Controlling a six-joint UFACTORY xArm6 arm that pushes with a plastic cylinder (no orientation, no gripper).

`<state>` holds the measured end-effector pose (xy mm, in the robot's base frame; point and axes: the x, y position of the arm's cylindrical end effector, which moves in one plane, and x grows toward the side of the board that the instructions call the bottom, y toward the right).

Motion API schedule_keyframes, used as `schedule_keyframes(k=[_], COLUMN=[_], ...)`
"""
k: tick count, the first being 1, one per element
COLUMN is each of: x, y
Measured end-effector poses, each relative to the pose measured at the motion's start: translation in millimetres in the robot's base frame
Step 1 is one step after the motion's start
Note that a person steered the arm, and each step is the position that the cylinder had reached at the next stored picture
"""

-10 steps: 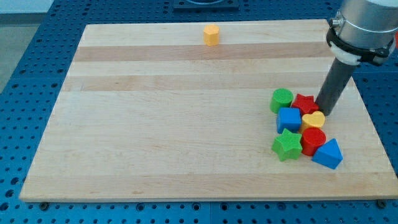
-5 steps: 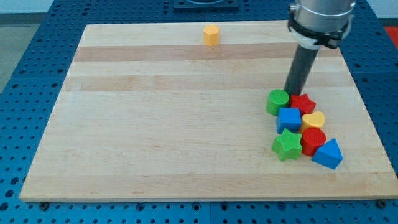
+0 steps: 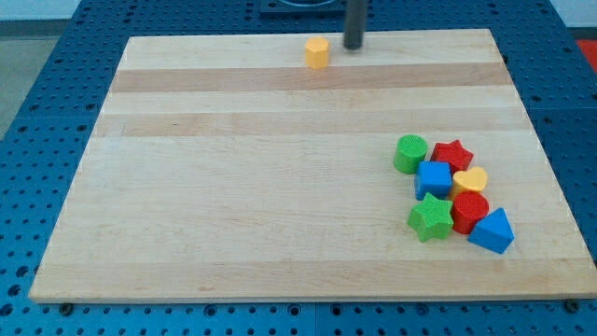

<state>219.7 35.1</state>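
Observation:
My tip [image 3: 354, 47] stands near the view's top edge of the board, just to the right of the yellow hexagonal block [image 3: 317, 52], with a small gap between them. Far off at the view's lower right lies a tight cluster: a green cylinder [image 3: 409, 153], a red star [image 3: 452, 155], a blue cube [image 3: 434, 178], a yellow heart [image 3: 470, 180], a red cylinder [image 3: 469, 211], a green star [image 3: 430, 217] and a blue triangle [image 3: 492, 231].
The wooden board [image 3: 233, 187] rests on a blue perforated table [image 3: 37, 93]. A dark mount shows at the view's top centre behind the board.
The tip has left the cluster and travelled up and to the left, to beside the yellow hexagon. The green cylinder has shifted slightly left.

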Motion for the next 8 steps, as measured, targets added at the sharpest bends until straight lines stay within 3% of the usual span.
schedule_keyframes(k=[2, 3, 4, 5, 7, 8], x=[78.8, 47.6, 50.9, 94.2, 205.0, 234.4], y=[-52.8, -51.4, -103.6, -123.7, -46.7, -9.0])
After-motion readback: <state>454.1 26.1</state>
